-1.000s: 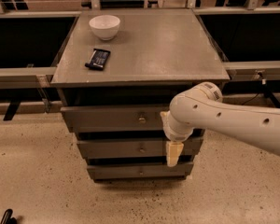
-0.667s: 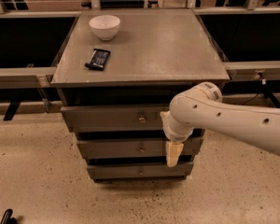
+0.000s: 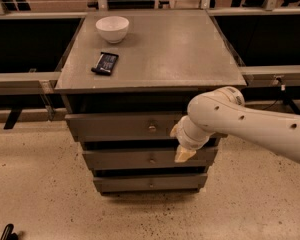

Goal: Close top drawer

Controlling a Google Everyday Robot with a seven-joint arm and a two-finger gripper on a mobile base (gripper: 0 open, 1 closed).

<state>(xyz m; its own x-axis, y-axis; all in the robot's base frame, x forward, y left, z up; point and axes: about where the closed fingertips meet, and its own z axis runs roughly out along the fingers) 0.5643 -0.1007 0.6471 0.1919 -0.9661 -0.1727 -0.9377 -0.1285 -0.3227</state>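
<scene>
— Speckled pale floor [image 3: 40,194] all round, and a grey bench [image 3: 165,59] with three drawers in the middle. What sits on top?
— A white bowl [image 3: 112,28] near the far left corner, and a dark flat packet [image 3: 105,63] closer to the front left edge, apart from the bowl.
— Where is the top drawer?
— The top drawer [image 3: 120,126] is just under the bench top. Its front stands forward of the middle drawer [image 3: 130,159] and the bottom drawer [image 3: 140,184], with a dark gap above it. Its small round knob [image 3: 152,128] shows at the centre.
— And your end effector?
— My end effector [image 3: 183,151] is at the right part of that drawer front, right of the knob, its pale end pointing down over the middle drawer's front. My white arm [image 3: 250,129] reaches in from the right. The end effector is about half open; whether it touches the front, I cannot tell
</scene>
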